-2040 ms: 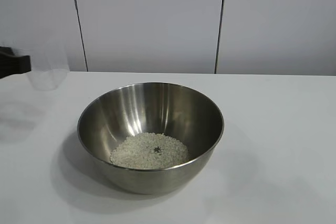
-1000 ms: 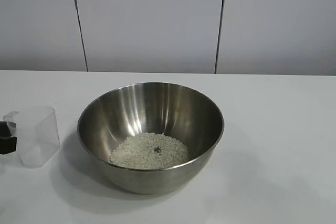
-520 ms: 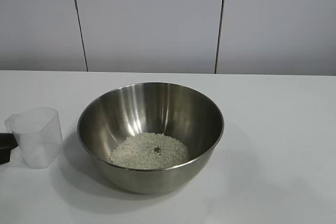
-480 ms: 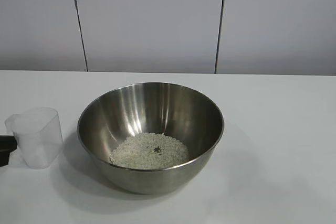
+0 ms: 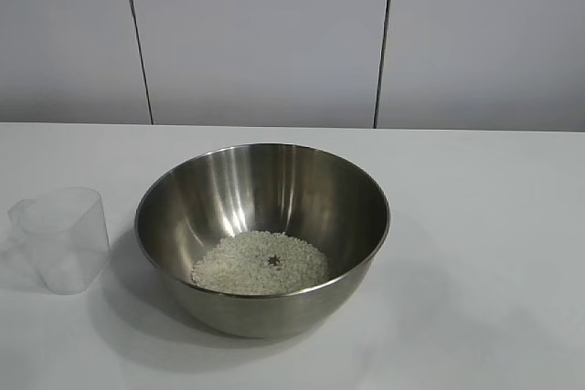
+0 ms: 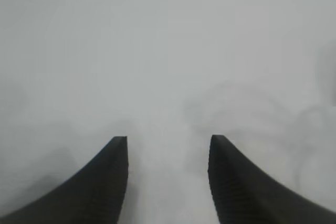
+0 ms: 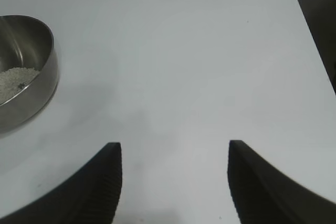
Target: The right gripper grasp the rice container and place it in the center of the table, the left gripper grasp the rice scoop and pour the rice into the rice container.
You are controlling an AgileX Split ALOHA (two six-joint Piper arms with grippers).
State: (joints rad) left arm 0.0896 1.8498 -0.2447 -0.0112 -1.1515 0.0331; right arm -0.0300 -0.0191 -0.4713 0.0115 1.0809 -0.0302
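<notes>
Plastic cup [image 5: 62, 238] stands upright on the white table [image 5: 475, 226] at the far left of the outside view, empty as far as I can tell, pouring lip toward the left edge. Nothing touching it there; neither of my grippers shows in that view

My left gripper [image 6: 168, 153]: fingers [image 6: 107, 182] stand apart with a clear gap, nothing between them, only pale blurred surface ahead in its own camera. Can't tell from that camera how near the cup is; a faint rounded outline sits off to one side but too blurred to call

Steel bowl [image 5: 262, 233] sits about mid-table, just beside the cup on its right, a narrow strip of table between them, not touching. Upright, rim level. Rice [image 5: 260, 263] lies in a shallow pale heap at the bottom, with one small dark speck on top near the middle. Rest of the inner wall is bare and shiny

My right gripper [image 7: 174, 153]: fingers [image 7: 254, 187] spread wide, holding nothing, bare table between and ahead of them. Bowl with rice shows at the edge of that camera, well apart from the fingertips. Table corner and edge visible on the far side

Behind the table: plain pale wall panels [image 5: 256, 34] with two dark vertical seams
</notes>
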